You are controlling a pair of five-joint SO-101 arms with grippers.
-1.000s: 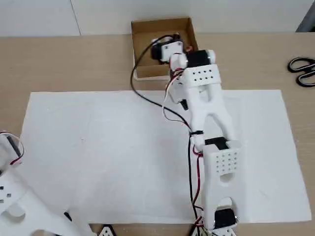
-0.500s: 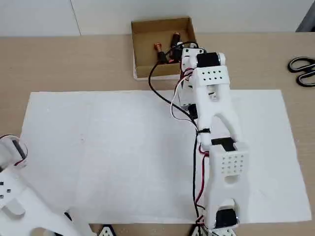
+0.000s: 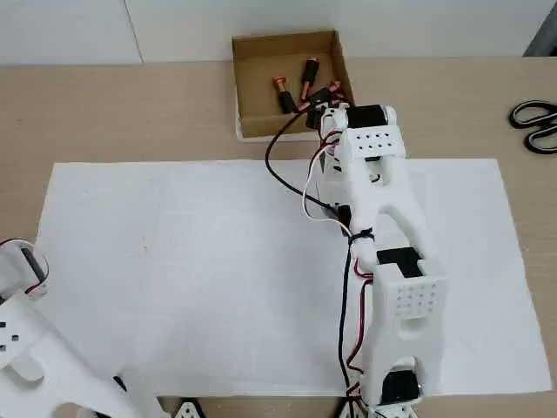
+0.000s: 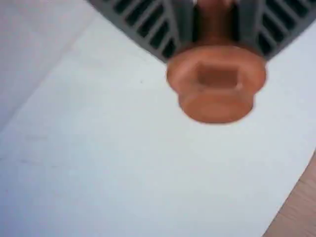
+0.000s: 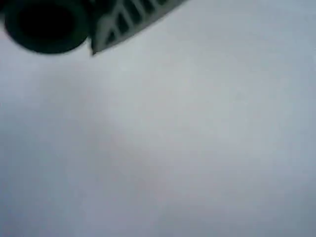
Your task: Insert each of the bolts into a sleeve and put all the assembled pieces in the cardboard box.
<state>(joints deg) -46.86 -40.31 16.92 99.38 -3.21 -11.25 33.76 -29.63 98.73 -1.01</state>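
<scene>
Recorded right claw [image 3: 325,104] drawn back from directly over the box [image 3: 252,115], where it stood 1 second ago, to just short of the near wall. Counted 3 pieces [image 3: 284,94] now uncovered inside, just ahead of that claw, each copper and black, the nearest close to the claw-side wall. Judged this a drop-off completed. Cannot tell whether that claw stands wide or narrow. Noted in its wrist view a dark round thing [image 5: 47,24] close by, identity unclear.

Found left claw [image 4: 215,24] clamped on a copper bolt [image 4: 216,86], head outermost, above the paper [image 4: 123,163]. Placed its arm [image 3: 35,366] well apart from the right claw, back and far to that claw's left. Judged 1 bolt not yet sleeved, so task unfinished.

Edges and room:
- Box walls immediately ahead of the right claw.
- Cable [image 3: 287,165] looping off to its left, near the box's near wall. Judged a possible snag.
- Open paper behind and to the left of the right claw, ample for bringing both claws together.
- Scissors [image 3: 535,122] well off to its right on bare desk [image 3: 113,113].
- Paper edge near the left claw, desk just beyond.
</scene>
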